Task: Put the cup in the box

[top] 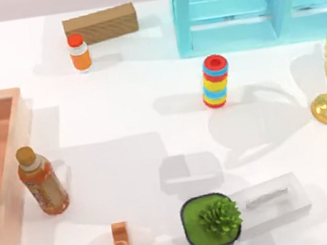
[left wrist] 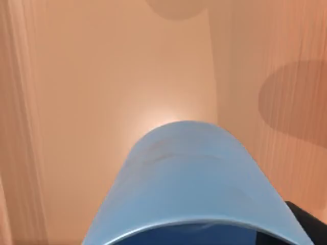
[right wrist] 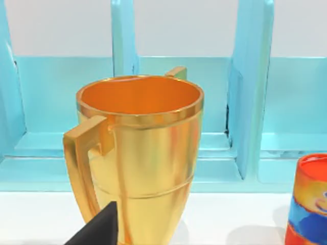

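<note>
The white table (top: 126, 115) is bright and evenly lit. Soft grey shadows lie on it beside each thing: a wide one to the right of the striped stack of coloured rings (top: 215, 81), and a paler one beside the orange drink bottle with the brown cap (top: 41, 182). Edges are soft in the top view. In the left wrist view, a pale glare spot sits on the salmon-orange box floor (left wrist: 102, 102) just above the plain blue cup (left wrist: 189, 178), with round shadows nearby. The shiny golden trophy goblet (right wrist: 138, 163) shows smooth highlights.
</note>
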Robot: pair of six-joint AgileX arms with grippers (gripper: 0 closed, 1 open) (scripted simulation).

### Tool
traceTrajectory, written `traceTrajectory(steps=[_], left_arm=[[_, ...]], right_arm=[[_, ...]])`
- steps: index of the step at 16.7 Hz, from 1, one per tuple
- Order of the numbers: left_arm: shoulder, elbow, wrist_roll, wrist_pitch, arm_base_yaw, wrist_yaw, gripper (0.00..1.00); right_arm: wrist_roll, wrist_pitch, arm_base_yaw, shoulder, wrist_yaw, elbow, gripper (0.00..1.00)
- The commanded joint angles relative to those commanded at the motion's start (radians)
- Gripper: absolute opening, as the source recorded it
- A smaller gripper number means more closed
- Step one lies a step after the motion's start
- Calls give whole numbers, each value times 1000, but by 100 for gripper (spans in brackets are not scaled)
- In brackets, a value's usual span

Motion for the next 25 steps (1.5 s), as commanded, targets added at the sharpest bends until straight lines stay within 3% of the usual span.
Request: traceTrajectory(steps=[4,9,22,25], left_arm=[[12,-138,17,150,20,0,0],[15,-161,20,174,24,0,0],[15,-161,20,174,24,0,98],[15,-161,20,174,24,0,100]], right_arm=[[0,0,0,0,0,0,100],[0,0,0,0,0,0,100],[0,0,0,0,0,0,100],[0,0,0,0,0,0,100]])
